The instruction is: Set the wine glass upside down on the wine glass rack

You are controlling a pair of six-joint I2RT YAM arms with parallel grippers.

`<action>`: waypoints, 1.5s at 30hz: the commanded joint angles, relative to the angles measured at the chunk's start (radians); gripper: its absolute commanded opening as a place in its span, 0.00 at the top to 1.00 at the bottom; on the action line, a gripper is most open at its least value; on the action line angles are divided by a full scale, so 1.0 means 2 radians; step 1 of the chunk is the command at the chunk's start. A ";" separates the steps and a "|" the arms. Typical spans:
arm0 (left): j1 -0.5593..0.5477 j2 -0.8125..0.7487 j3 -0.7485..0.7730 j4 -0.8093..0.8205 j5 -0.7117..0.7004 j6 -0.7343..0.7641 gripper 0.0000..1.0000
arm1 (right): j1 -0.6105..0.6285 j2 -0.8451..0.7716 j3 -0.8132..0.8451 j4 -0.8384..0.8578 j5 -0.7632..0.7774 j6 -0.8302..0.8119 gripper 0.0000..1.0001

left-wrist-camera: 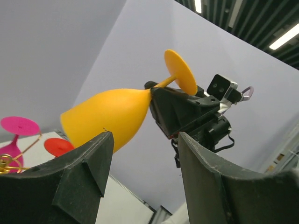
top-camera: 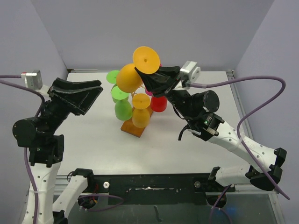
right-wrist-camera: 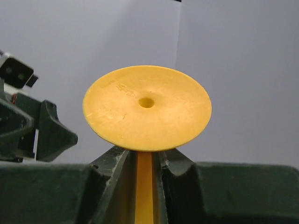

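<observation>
Over the white counter (top-camera: 93,140), our right gripper (top-camera: 148,78) pinches the orange wine glass (top-camera: 128,77) by its stem, bowl tilted toward the wine glass rack (top-camera: 133,127) for hanging; our left gripper (top-camera: 86,93) stands open, empty.

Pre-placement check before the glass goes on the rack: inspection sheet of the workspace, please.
Surface: white table, rack standing near its middle.
Job's things: orange wine glass held in the air by its stem, tilted, foot uppermost, just above the wine glass rack; not yet hung.
Clutter: rack carries green glasses, a yellow glass, a red glass and a pink glass; nothing else seen.
Grippers: right pincer shut on the glass stem; left pincer open, empty, apart from the glass.
Cables: purple cables loop off both wrists, away from the rack.
Surroundings: plain lilac walls on three sides.
</observation>
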 commanded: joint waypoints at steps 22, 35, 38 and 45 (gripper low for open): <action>-0.004 0.072 -0.014 0.100 0.095 -0.171 0.45 | 0.013 0.052 -0.002 -0.046 -0.087 -0.214 1.00; -0.006 0.081 -0.027 0.089 0.096 -0.168 0.96 | 0.026 0.068 0.008 -0.052 -0.098 -0.227 1.00; -0.007 0.081 -0.021 0.084 0.091 -0.159 1.00 | 0.027 0.064 0.003 -0.047 -0.097 -0.219 1.00; -0.006 0.090 0.032 0.041 0.063 -0.106 1.00 | 0.028 0.034 -0.007 -0.048 -0.073 -0.169 0.56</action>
